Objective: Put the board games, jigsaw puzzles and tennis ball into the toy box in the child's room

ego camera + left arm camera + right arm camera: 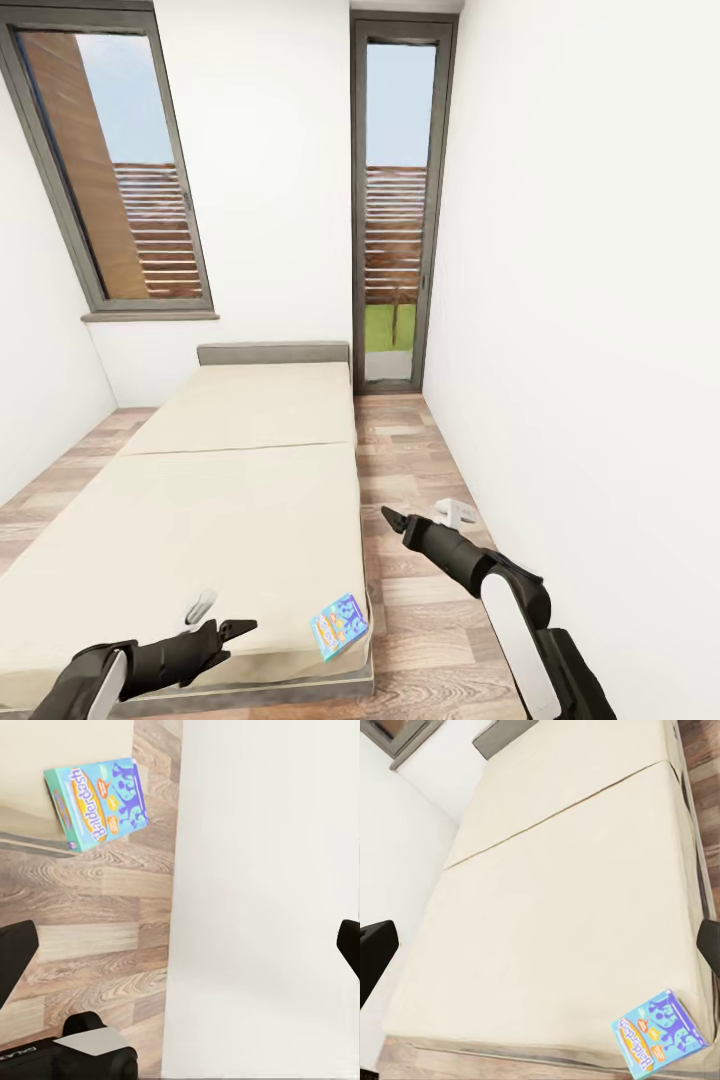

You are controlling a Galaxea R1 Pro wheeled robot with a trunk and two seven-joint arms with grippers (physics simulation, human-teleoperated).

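Presently the left end effector (238,629) hovers over the bed's (200,500) near edge, fingers apart and empty. Just beyond it to the right, the blue board game (339,626) overhangs the mattress corner, long axis angled across that corner. The right end effector (390,517), jaw state indeterminate, hangs over the floor (410,470), farther off; the left arm is judged nearer.

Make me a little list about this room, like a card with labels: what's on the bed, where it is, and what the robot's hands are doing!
room: white walls, wood plank floor, two tall windows
bed: cream mattress, one seam across it
toy on bed: blue "Balderdash" board game
toy's place: at the bed's near corner, by the edge
left end effector: empty, over the bed's near edge
right end effector: empty, above the floor beside the bed
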